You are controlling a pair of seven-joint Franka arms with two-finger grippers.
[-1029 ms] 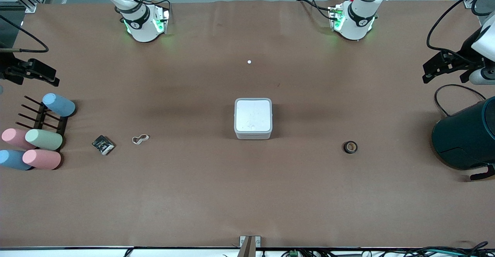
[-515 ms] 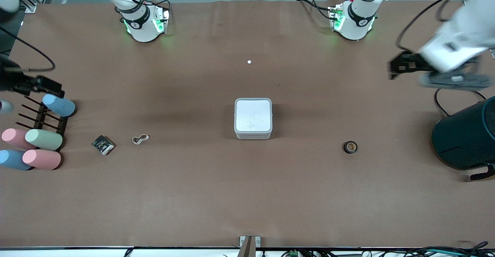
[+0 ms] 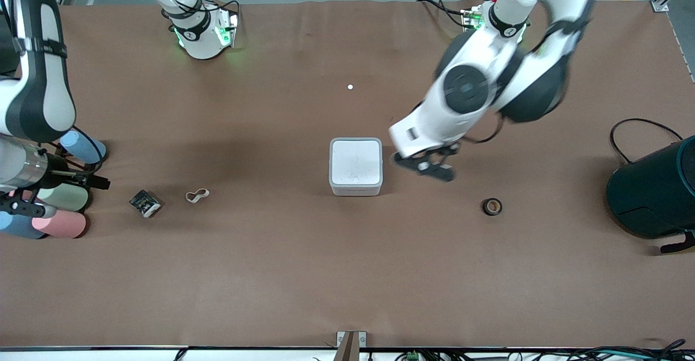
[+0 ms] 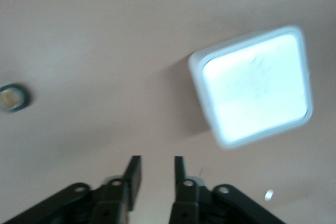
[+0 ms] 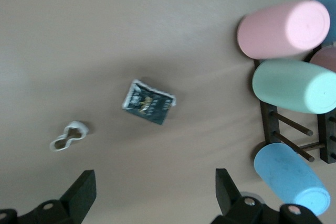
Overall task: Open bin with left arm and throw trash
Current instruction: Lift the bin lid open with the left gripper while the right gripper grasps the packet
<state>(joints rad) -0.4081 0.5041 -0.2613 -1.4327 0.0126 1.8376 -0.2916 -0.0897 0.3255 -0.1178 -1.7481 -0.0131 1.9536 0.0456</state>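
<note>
The white bin [image 3: 355,165] stands mid-table with its lid shut; it also shows in the left wrist view [image 4: 252,85]. My left gripper [image 3: 429,166] hangs just beside the bin toward the left arm's end, slightly open and empty [image 4: 157,169]. The black tape roll [image 3: 492,207] lies near it [image 4: 11,97]. The black wrapper [image 3: 145,203] and the beige rubber band [image 3: 196,195] lie toward the right arm's end. My right gripper [image 3: 89,180] is over the pastel cylinders, wide open and empty [image 5: 155,182], with the wrapper [image 5: 148,101] and the rubber band [image 5: 68,135] in its view.
Pastel cylinders [image 3: 59,223] on a dark rack [image 5: 283,129] sit at the right arm's end. A large dark teal container [image 3: 654,192] stands at the left arm's end. A tiny white dot [image 3: 350,87] lies farther from the front camera than the bin.
Both arms swung in from the table's ends. The left gripper came down beside the bin. The right gripper moved over the cylinders toward the wrapper. The bin and trash have not moved.
</note>
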